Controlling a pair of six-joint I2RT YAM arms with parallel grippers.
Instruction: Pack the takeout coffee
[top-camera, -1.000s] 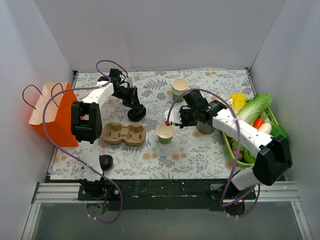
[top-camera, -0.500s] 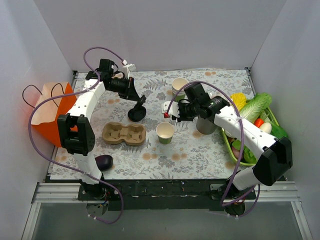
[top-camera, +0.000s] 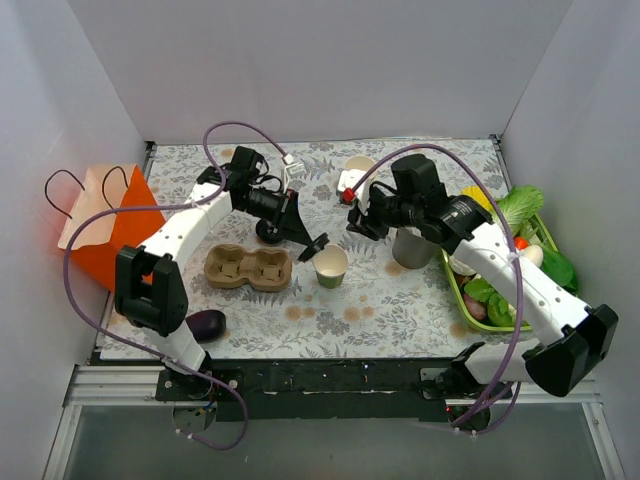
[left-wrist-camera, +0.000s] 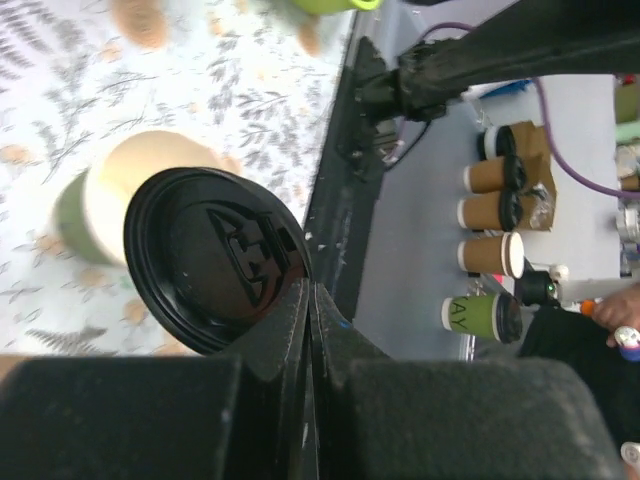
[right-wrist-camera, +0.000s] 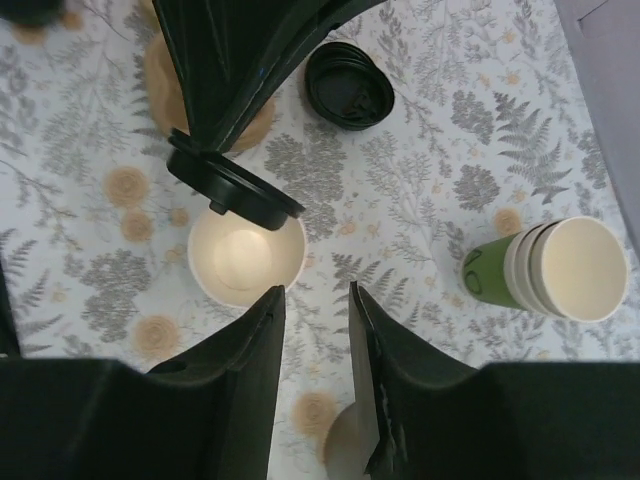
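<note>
Gripping lid (left-wrist-camera: 215, 258), left claw (left-wrist-camera: 310, 292), beside cup (top-camera: 330, 265)

The top external camera sits high behind both arm bases, tilted down and forward, far enough back to take in the whole floral table (top-camera: 400, 300) and both arms. The left wrist camera rides close behind the left gripper (left-wrist-camera: 310, 288) and looks along its pinched jaws. The black lid (left-wrist-camera: 215, 260) clamped at their tips fills the near field, with the open paper cup (left-wrist-camera: 115, 170) blurred just beyond it. The right wrist camera faces straight down past the right gripper (right-wrist-camera: 315, 293), jaws parted, from farther off. All three views share that lid and cup — they lie just ahead of the right jaws' tips.
</note>
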